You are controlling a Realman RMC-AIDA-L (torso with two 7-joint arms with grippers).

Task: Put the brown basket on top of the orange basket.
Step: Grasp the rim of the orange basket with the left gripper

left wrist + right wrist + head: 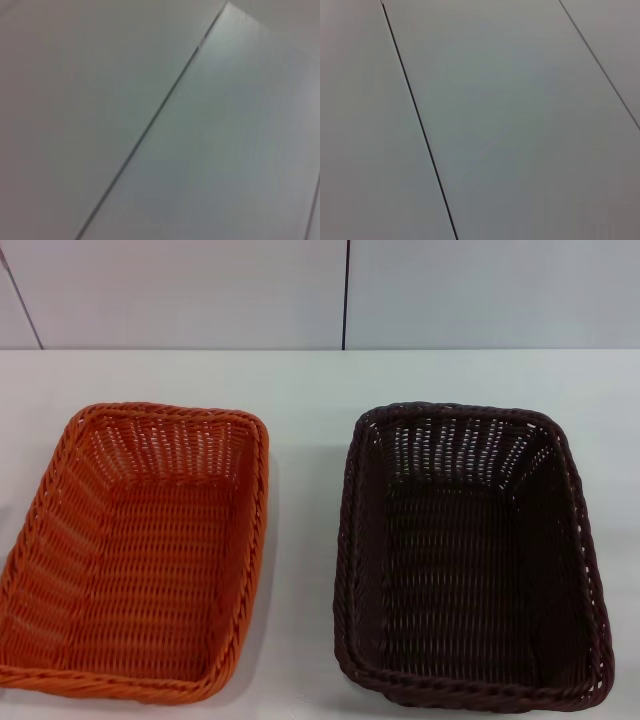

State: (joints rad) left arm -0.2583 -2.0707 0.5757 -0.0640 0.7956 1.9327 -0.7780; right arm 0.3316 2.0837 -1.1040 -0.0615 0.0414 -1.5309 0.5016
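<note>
Both baskets sit side by side on the white table (pixel 310 380), apart, each upright and empty: the orange basket (pixel 140 550) on the robot's left, the brown basket (pixel 470 560) on its right. Neither gripper shows in any view, so whether their claws are spread or pressed together cannot be told. Both wrist views show only pale panels with dark seams (pixel 420 125).

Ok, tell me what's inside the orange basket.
Nothing: the orange basket shows only its own woven floor and walls. The brown basket sits apart beside it. Whatever lies beneath its floor is covered.
</note>
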